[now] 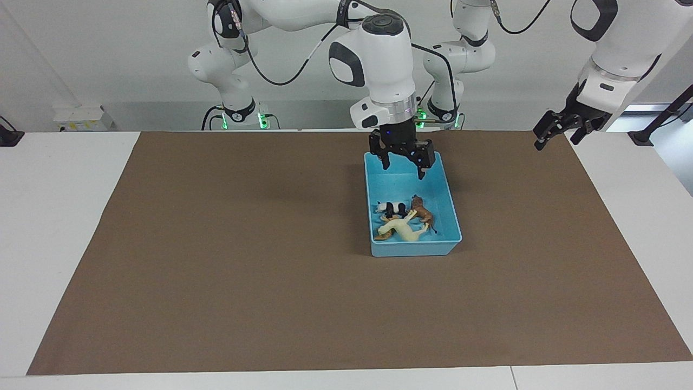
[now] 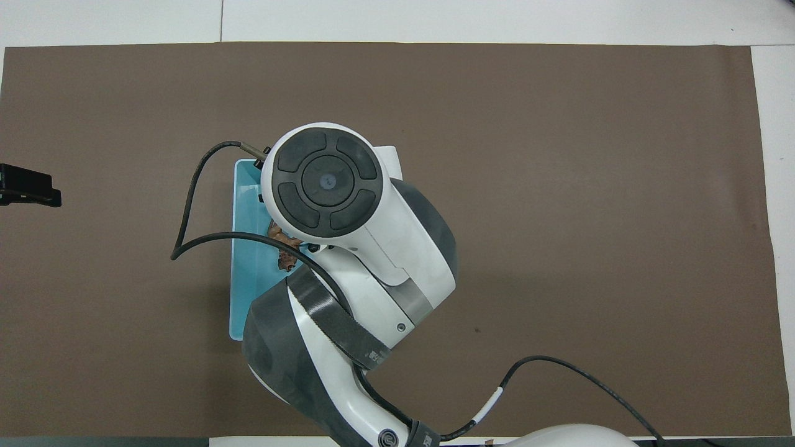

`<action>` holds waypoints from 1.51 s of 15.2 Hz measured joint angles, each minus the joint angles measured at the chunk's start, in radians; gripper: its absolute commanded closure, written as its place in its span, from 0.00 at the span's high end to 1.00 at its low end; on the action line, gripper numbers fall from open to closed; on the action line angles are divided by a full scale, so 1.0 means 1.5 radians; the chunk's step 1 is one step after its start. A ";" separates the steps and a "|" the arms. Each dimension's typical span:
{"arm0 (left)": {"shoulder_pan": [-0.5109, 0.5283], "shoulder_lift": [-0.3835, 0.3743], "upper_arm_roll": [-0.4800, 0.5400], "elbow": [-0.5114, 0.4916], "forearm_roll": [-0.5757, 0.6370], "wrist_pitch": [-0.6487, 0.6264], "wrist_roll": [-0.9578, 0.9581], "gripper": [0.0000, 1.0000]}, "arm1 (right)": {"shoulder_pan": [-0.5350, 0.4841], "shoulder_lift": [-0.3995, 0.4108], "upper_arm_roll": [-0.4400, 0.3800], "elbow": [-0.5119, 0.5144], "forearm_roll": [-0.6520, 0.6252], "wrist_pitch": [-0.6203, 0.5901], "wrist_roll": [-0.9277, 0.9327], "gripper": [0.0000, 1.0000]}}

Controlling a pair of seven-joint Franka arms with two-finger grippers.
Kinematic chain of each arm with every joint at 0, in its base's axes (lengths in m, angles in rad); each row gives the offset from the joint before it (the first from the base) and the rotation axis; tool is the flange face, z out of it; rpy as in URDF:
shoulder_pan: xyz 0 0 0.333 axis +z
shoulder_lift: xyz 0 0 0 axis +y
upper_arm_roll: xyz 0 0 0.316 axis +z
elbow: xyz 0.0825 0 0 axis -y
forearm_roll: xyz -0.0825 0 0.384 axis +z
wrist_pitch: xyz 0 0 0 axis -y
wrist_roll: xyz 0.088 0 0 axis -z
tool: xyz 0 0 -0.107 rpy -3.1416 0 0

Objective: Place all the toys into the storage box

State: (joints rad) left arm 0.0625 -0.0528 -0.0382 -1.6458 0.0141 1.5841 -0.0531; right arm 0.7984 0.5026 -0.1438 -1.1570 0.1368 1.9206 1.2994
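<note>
The light blue storage box (image 1: 449, 200) stands on the brown mat, near the robots. In its end farther from the robots lie the black-and-white panda (image 1: 392, 207), the brown lion (image 1: 423, 212) and the cream-white horse (image 1: 403, 227). A bit of orange, the tiger (image 1: 383, 236), shows under the horse. My right gripper (image 1: 404, 162) hangs open and empty over the box's end farther from the robots, above the rim. In the overhead view the right arm covers most of the box (image 2: 244, 261); only a bit of the lion (image 2: 286, 261) shows. My left gripper (image 1: 557, 135) waits open, raised over the mat's edge.
The brown mat (image 1: 243, 244) covers most of the white table (image 1: 59, 216). The left gripper shows in the overhead view (image 2: 25, 186) at the mat's edge at the left arm's end. A black cable (image 2: 199, 205) loops off the right arm over the mat beside the box.
</note>
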 measured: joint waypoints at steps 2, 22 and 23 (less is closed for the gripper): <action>-0.001 0.000 0.000 -0.006 0.000 -0.001 0.000 1.00 | -0.036 -0.012 -0.005 0.002 -0.002 -0.017 -0.055 1.00; -0.003 0.000 0.000 -0.012 0.000 0.003 0.000 1.00 | -0.544 -0.385 -0.009 -0.268 -0.087 -0.350 -0.987 1.00; -0.003 0.000 0.000 -0.012 0.000 0.003 0.000 1.00 | -0.544 -0.395 -0.006 -0.264 -0.088 -0.362 -0.983 1.00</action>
State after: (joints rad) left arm 0.0584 -0.0534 -0.0379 -1.6637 0.0141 1.5890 -0.0531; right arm -0.0182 -0.0895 -0.1523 -1.5524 0.0054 1.3774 -0.1754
